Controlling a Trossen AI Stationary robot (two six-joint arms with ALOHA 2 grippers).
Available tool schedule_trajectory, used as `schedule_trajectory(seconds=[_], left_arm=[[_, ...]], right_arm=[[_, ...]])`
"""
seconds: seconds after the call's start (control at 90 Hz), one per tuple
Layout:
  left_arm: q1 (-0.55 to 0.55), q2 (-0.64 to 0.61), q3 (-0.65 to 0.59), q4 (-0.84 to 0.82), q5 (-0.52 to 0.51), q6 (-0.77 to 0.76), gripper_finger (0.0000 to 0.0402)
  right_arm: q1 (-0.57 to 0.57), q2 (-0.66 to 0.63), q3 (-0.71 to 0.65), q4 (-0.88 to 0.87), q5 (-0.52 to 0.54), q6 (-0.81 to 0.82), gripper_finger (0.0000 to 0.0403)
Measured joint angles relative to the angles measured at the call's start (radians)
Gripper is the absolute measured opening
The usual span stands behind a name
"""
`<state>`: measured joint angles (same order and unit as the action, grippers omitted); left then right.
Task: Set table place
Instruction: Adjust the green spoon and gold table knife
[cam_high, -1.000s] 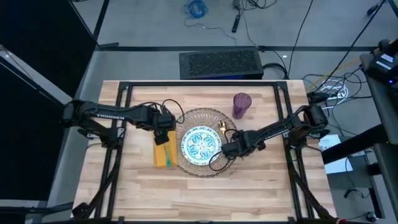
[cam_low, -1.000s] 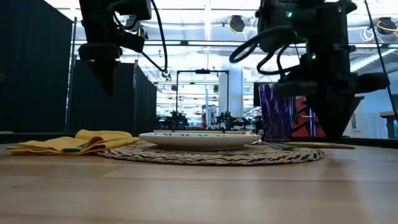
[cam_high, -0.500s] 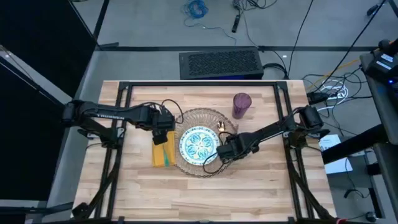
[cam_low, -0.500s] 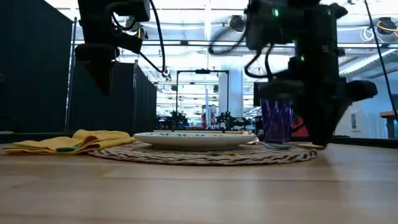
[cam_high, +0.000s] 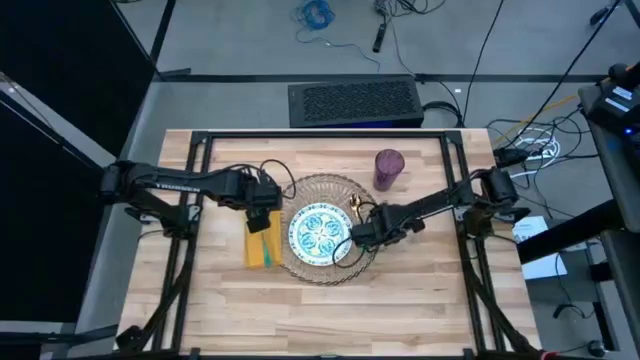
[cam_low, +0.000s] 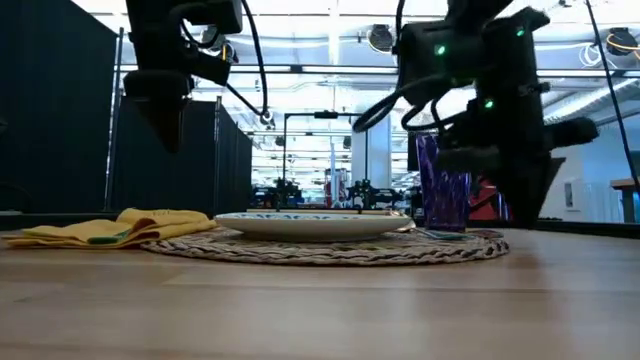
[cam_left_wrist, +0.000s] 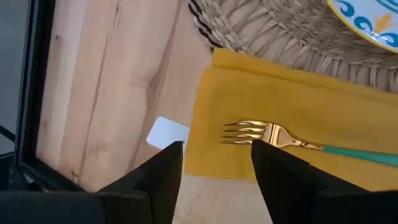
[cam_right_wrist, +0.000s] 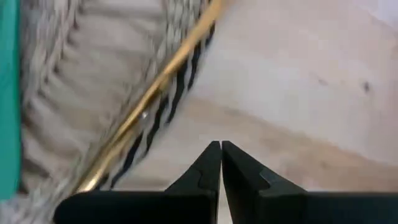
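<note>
Place setting sits mid-bench: right gripper low at the right edge of the woven mat, jaws pinched shut with nothing between them, tips over bare wood just beside the mat's dark-striped rim in the right wrist view. A gold utensil shaft runs across the mat's weave close ahead of those tips, with a teal handle at the frame edge; which utensil it is, cannot tell from that view. From above, a gold spoon lies on the mat's right side near the right arm. Left gripper hovers above the far end of the yellow napkin, jaws parted a moderate gap, holding nothing; through the left wrist view the gold fork with teal handle lies flat on the napkin, tines toward the napkin's edge. The napkin lies just left of the mat, its one edge touching or slipping under the weave. Teal-patterned white plate is centred on the mat. Purple cup stands upright beyond the mat toward the far right, apart from it. A small white tag lies on the bench beside the napkin's corner. Low view shows both arms coming down from above, plate and mat flat on the planks.
</note>
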<state>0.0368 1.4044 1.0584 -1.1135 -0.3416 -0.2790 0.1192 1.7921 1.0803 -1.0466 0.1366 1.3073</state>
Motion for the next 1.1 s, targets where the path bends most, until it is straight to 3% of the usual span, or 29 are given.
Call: schedule_trajectory(seconds=[0.289, 0.8, 1.1], left_arm=[[0.000, 0.000, 0.000, 0.003, 0.001, -0.001, 0.0178], [0.000, 0.000, 0.000, 0.002, 0.002, -0.003, 0.0178], [0.000, 0.000, 0.000, 0.005, 0.001, -0.003, 0.0178]], right_arm=[[-0.127, 0.004, -0.005, 0.046, 0.052, -0.146, 0.0000], [-0.114, 0.004, -0.005, 0.157, 0.047, -0.221, 0.0000], [-0.111, 0.004, -0.005, 0.127, 0.068, -0.241, 0.0000]])
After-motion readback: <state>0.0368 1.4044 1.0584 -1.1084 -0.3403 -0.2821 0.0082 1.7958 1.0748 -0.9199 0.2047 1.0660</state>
